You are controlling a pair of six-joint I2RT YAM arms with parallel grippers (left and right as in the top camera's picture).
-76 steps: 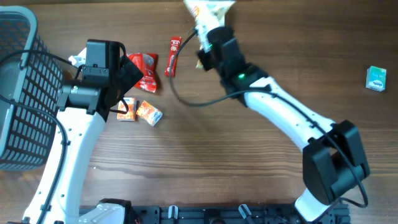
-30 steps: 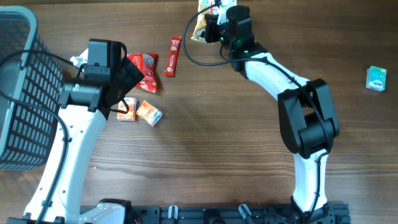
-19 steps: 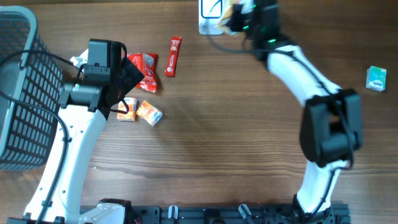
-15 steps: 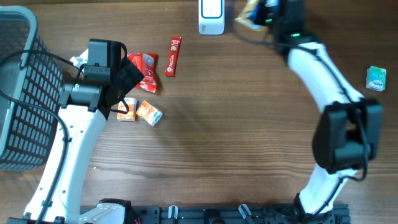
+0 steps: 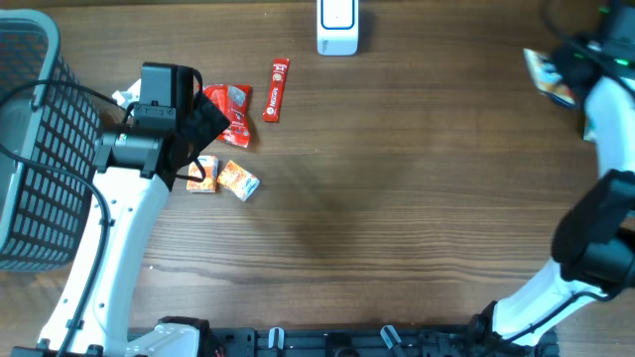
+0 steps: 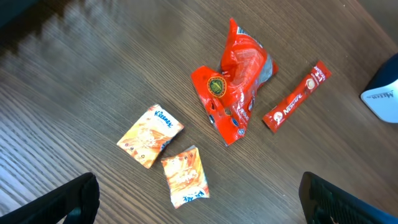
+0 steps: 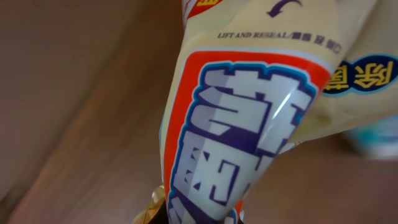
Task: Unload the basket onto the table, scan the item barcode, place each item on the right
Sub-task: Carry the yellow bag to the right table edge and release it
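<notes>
Your left tool (image 6: 198,199) hangs wide open over the red pouch (image 6: 233,81) and orange packets (image 6: 149,135) on the counter (image 5: 377,218). The wire basket (image 5: 30,149) stands to its left, and you cannot make out its contents. Farther out, your right tool (image 5: 580,61) is clenched on the wet wipes packet (image 5: 549,77), well right of the scanner (image 5: 337,28).

Your right gripper (image 5: 577,67) leaves the scanner (image 5: 337,27).
It now carries the cream pouch (image 5: 546,77) far to the right, well apart from the scanner.
</notes>
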